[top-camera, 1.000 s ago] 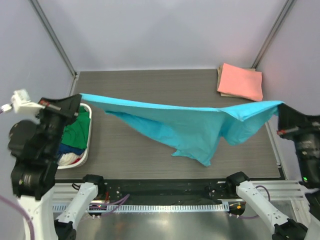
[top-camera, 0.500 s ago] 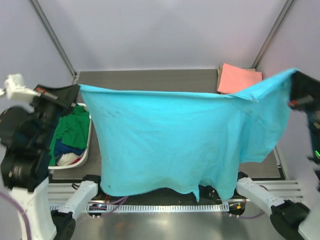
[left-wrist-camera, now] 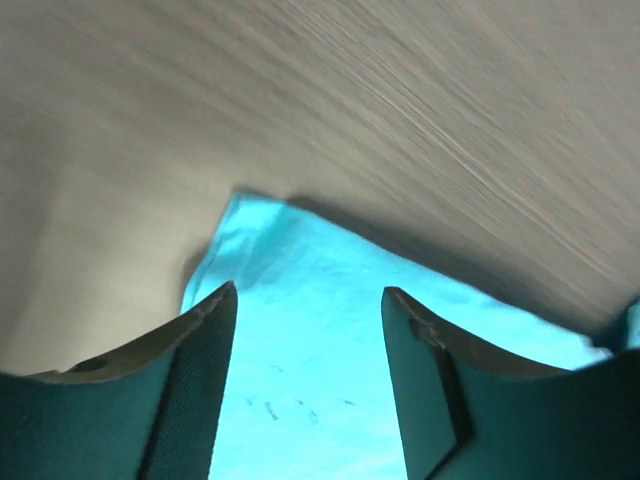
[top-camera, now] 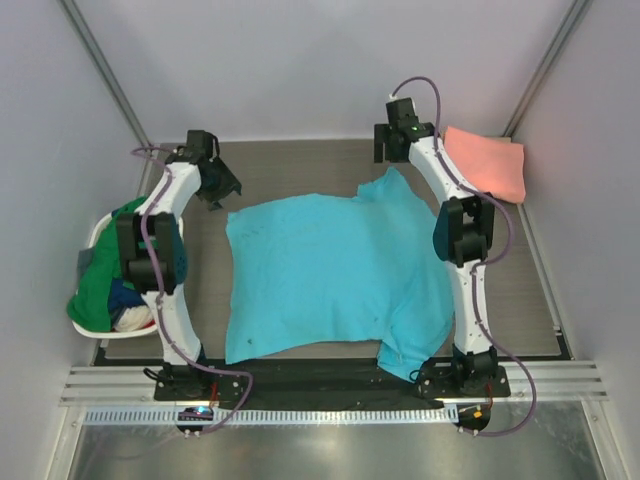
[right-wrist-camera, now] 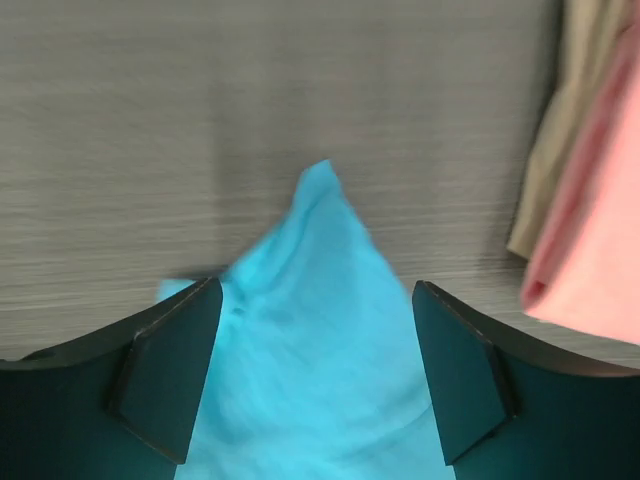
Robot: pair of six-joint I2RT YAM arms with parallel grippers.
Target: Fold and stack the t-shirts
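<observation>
Two tools are seen with jaws spread wide and nothing gripped. The left tool (left-wrist-camera: 308, 293) is poised over the far left corner of the sky-blue t-shirt (top-camera: 330, 270), the right tool (right-wrist-camera: 315, 288) over a pointed corner at the upper centre of the top view. The shirt is laid out across the middle of the desk (top-camera: 290, 160), presumably spread so that folding can be begun from clean edges. A folded salmon-pink t-shirt (top-camera: 485, 165) is kept at the upper right, probably as the start of the stack. A green t-shirt (top-camera: 105, 280) and a navy t-shirt (top-camera: 125, 298) are heaped in the white basket (top-camera: 100, 222) at the left edge, judged to be awaiting their turn. No brand, label or writing can be read.
</observation>
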